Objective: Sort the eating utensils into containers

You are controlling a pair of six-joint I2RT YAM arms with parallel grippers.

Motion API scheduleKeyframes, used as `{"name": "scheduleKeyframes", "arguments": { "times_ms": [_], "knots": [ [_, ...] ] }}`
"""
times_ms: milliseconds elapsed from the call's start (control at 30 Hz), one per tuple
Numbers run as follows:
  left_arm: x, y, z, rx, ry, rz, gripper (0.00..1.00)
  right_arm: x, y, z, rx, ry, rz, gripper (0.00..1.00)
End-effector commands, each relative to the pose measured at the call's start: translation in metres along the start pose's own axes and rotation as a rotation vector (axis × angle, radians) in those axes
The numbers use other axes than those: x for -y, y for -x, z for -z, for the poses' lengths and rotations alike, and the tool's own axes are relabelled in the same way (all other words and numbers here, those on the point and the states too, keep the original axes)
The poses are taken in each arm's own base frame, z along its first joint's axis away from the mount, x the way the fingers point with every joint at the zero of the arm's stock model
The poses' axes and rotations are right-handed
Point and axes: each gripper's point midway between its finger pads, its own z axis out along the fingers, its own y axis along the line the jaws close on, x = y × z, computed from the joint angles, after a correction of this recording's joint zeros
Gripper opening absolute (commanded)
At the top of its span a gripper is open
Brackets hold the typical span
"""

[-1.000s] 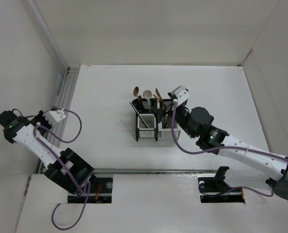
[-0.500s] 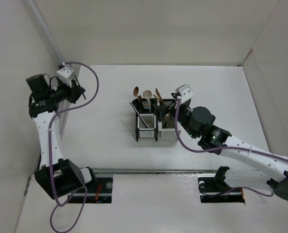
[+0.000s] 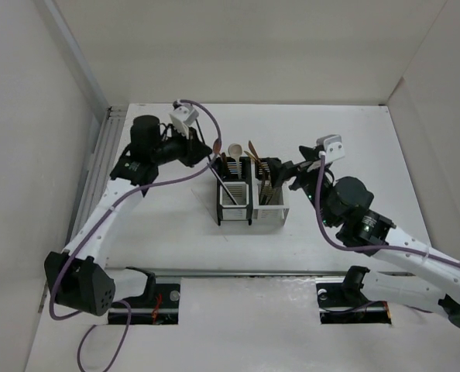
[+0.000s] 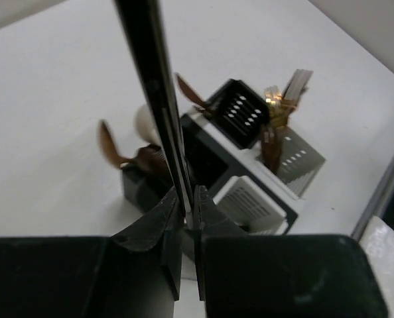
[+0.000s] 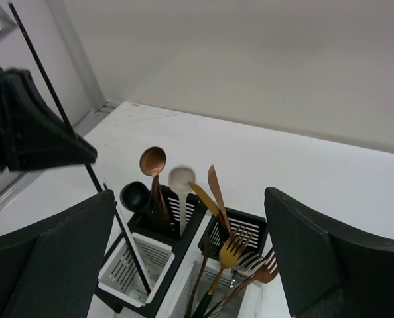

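My left gripper (image 3: pixel 205 155) (image 4: pixel 189 199) is shut on a black chopstick (image 4: pixel 150 86). The stick slants down, and its lower end is still in the air above the left side of the caddy (image 3: pixel 231 215). In the right wrist view the chopstick (image 5: pixel 121 228) runs down from the left gripper. My right gripper (image 3: pixel 290 172) (image 5: pixel 189 195) is open and empty, just right of the caddy. The far-left black compartment holds a copper spoon (image 5: pixel 152 161), a pale spoon (image 5: pixel 182 177) and a black spoon (image 5: pixel 135 196). The far-right black one holds knives (image 5: pixel 215 185). The near-right white one holds forks (image 5: pixel 231 250).
A metal rail (image 3: pixel 110 147) runs along the table's left edge. White walls close in the left, back and right. The left arm's purple cable (image 3: pixel 201 116) loops above its wrist.
My left arm has swung from the far left edge over to the caddy with the chopstick. My right gripper has drawn back from the caddy to the right.
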Motion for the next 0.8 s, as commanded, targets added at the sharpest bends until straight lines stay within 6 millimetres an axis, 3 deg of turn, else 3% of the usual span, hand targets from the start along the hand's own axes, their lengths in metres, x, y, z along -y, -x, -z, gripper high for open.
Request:
{"name": "scheduleKeyframes", "arguments": {
  "times_ms": [0, 33, 67, 100, 267, 567, 700, 767],
  "knots": [
    [0.037, 0.01, -0.006, 0.069, -0.07, -0.008, 0.0, 0.005, -0.012, 0.004, -0.037, -0.035, -0.004, 0.98],
    [0.043, 0.001, -0.014, 0.06, -0.088, 0.007, 0.0, 0.005, -0.012, 0.004, -0.037, -0.035, -0.004, 0.98],
    [0.043, 0.005, -0.014, 0.075, -0.089, -0.003, 0.0, 0.005, -0.012, 0.004, -0.037, -0.035, -0.004, 0.98],
    [0.05, -0.007, -0.024, 0.051, -0.116, 0.001, 0.0, 0.005, -0.018, 0.002, -0.054, -0.035, 0.006, 0.98],
    [0.07, -0.006, -0.039, 0.074, -0.16, -0.058, 0.0, 0.002, -0.043, 0.001, -0.156, -0.026, 0.072, 0.99],
    [0.059, -0.081, -0.053, -0.012, -0.119, -0.081, 0.0, 0.002, -0.05, 0.003, -0.177, -0.016, 0.093, 1.0],
    [0.058, -0.088, -0.056, 0.035, -0.116, -0.043, 0.0, 0.002, -0.056, 0.0, -0.191, -0.026, 0.104, 1.0],
    [0.061, -0.082, -0.057, 0.069, -0.132, -0.049, 0.02, 0.004, -0.056, 0.0, -0.19, -0.035, 0.104, 1.0]
  ]
}}
